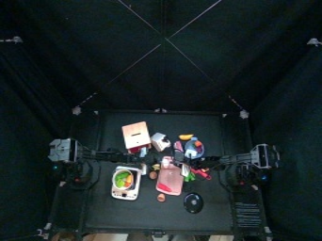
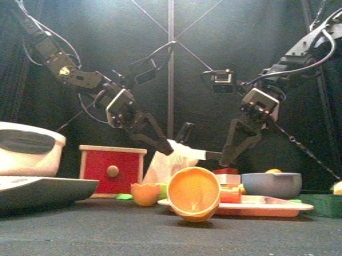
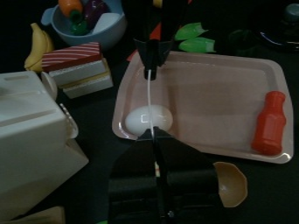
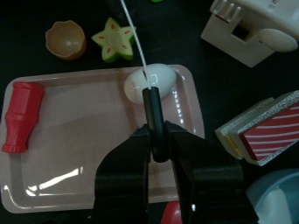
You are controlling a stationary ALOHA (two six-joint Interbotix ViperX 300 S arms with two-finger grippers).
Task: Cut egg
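Although small in the top view, the pink tray (image 1: pixel 169 181) was placed mid-table between the two arms; the egg could not be picked out there.

Front view: both arms were seen angled down and inward behind the tray (image 2: pixel 254 205); the egg was hidden.

Left wrist view: the egg (image 3: pixel 149 118) was found on the tray (image 3: pixel 222 87), near its edge, with the knife (image 3: pixel 151 87) blade lined up edge-on across it. The left gripper (image 3: pixel 152 144) was close to the egg; its fingers were shut.

Right wrist view: the right gripper (image 4: pixel 149 131) was clamped on the knife (image 4: pixel 149 105) handle, blade over the egg (image 4: pixel 155 79).

Step judged: blade aligned, cut not yet made. Next move: a straight downward press, with the egg kept from rolling.

No readable writing or labels were found.
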